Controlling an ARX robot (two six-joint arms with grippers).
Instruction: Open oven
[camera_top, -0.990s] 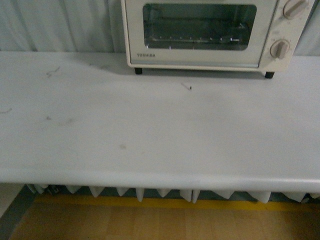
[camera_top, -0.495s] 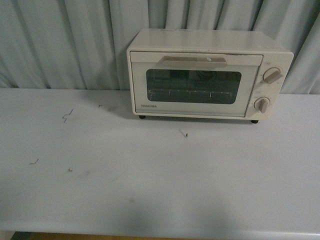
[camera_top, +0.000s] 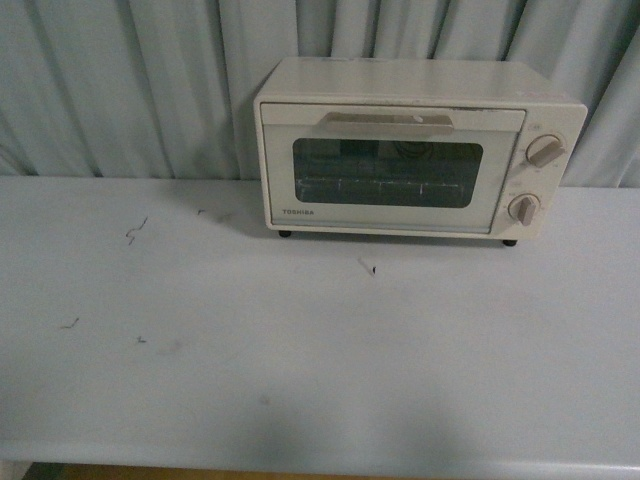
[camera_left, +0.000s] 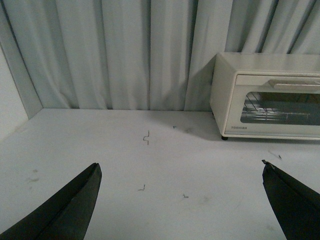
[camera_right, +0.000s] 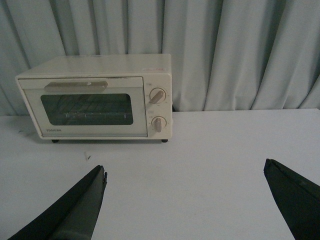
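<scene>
The oven is a small cream-white box standing at the back of the white table, against the curtain. Its dark glass door is shut, with a beige bar handle across the top and two round knobs on the right. It also shows in the left wrist view, oven, and in the right wrist view, oven. My left gripper is open over bare table, well short of the oven. My right gripper is open too, nothing between its fingers. Neither arm shows in the front view.
A pleated grey curtain hangs behind the table. Small dark scuffs mark the tabletop left of the oven, and a tiny scrap lies just before its door. A wall corner closes the table's left end.
The front view has tilted up from the table's near edge to the whole oven and curtain, then held steady over the last half second.
</scene>
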